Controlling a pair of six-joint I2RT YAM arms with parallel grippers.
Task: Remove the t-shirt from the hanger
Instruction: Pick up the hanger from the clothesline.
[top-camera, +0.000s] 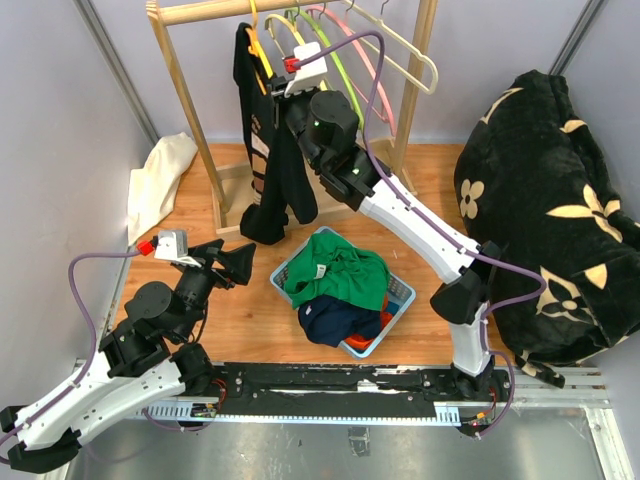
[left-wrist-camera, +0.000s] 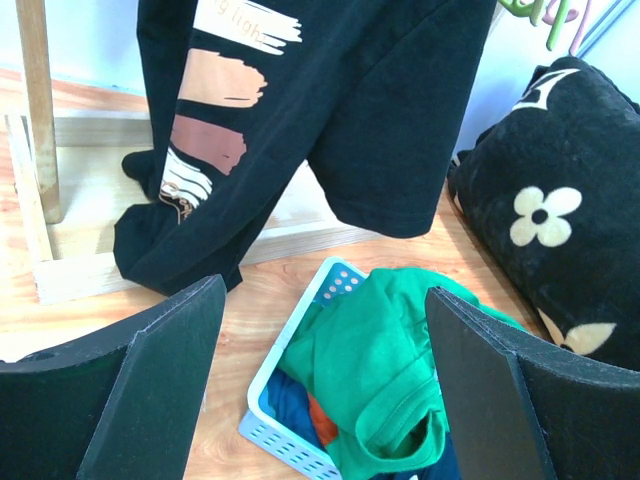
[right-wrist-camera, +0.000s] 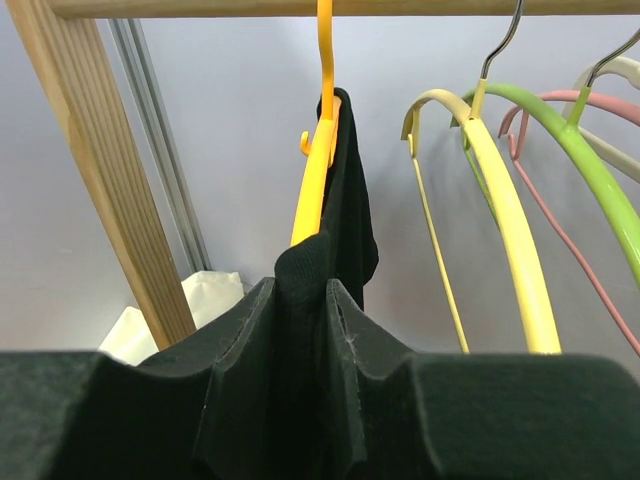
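A black t-shirt (top-camera: 268, 160) with painted stripes (left-wrist-camera: 210, 120) hangs from an orange-yellow hanger (top-camera: 259, 47) on the wooden rail. My right gripper (top-camera: 288, 108) is up at the shirt's shoulder. In the right wrist view its fingers (right-wrist-camera: 302, 300) are part open around a fold of the black cloth (right-wrist-camera: 345, 200) just below the hanger (right-wrist-camera: 318, 150). My left gripper (top-camera: 243, 262) is well above the floor, left of the basket. It stands wide open (left-wrist-camera: 325, 290) with nothing between its fingers, facing the basket and the shirt's hem.
A pale blue basket (top-camera: 402, 292) with a green garment (top-camera: 340, 275) and darker clothes sits mid-floor. Several bare hangers (top-camera: 345, 55) hang right of the shirt. A white cloth (top-camera: 155, 180) lies left of the wooden rack (top-camera: 190, 120). A black flowered blanket (top-camera: 550, 210) fills the right.
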